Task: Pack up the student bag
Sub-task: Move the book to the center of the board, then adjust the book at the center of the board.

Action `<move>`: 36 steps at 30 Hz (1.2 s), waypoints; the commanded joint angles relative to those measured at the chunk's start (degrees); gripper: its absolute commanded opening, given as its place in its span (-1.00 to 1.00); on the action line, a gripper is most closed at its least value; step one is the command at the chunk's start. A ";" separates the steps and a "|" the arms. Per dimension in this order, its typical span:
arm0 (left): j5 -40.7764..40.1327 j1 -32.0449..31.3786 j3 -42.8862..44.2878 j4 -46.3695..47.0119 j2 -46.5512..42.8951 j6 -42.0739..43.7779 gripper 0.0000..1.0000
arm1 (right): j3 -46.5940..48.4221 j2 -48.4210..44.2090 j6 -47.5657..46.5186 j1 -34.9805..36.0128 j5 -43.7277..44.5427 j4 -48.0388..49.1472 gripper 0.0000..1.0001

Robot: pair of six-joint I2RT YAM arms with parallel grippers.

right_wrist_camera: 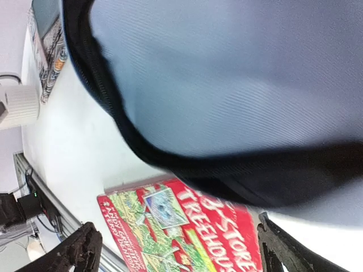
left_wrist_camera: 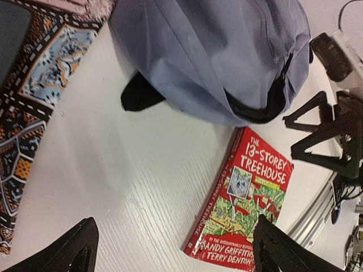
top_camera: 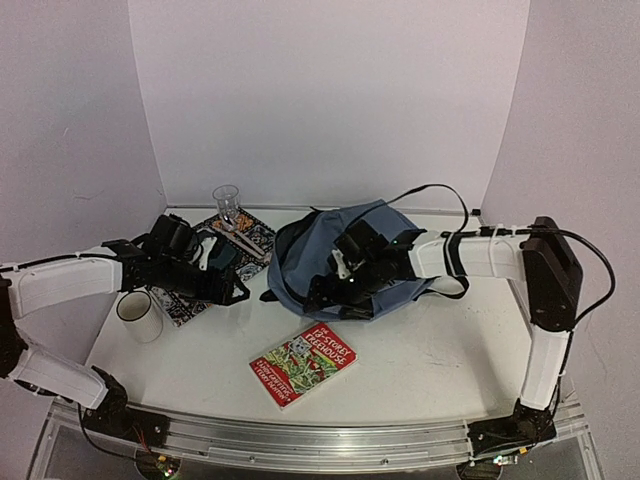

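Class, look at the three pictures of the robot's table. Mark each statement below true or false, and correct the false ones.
1. The red book lies on the table, outside the student bag. True.
2. The left hand grips the red book. False: its jaws stand open and hold nothing.
3. A white cup stands upright near the left arm. True.
4. The clear glass lies on its side. False: it stands upright at the back of the table.
5. The right hand is shut on the student bag. False: it is open at the bag's near edge and holds nothing.
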 commanded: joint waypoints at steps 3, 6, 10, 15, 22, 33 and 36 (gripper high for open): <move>8.21 -2.99 1.83 -2.15 4.79 0.01 0.88 | -14.80 -10.49 8.29 0.15 4.83 -3.31 0.89; 8.91 -6.02 2.46 -2.14 7.61 -0.42 0.82 | -19.53 -13.91 12.72 1.75 6.32 -1.71 0.87; 9.38 -8.12 3.33 -2.09 11.61 -0.90 0.66 | -25.37 -15.94 19.51 3.15 5.86 2.84 0.80; 10.30 -8.52 4.10 -1.61 15.40 -0.82 0.51 | -30.65 -15.30 26.32 6.04 3.69 12.27 0.76; 14.12 -9.18 3.83 1.33 20.89 -2.36 0.38 | -30.07 -10.08 28.29 8.89 1.12 20.22 0.70; 22.65 -9.50 -0.82 6.18 21.63 -7.06 0.27 | -18.74 -1.77 23.94 9.25 0.72 24.66 0.57; 24.88 -9.50 -2.65 7.76 20.00 -9.82 0.25 | -14.63 0.90 21.95 9.08 0.76 24.75 0.57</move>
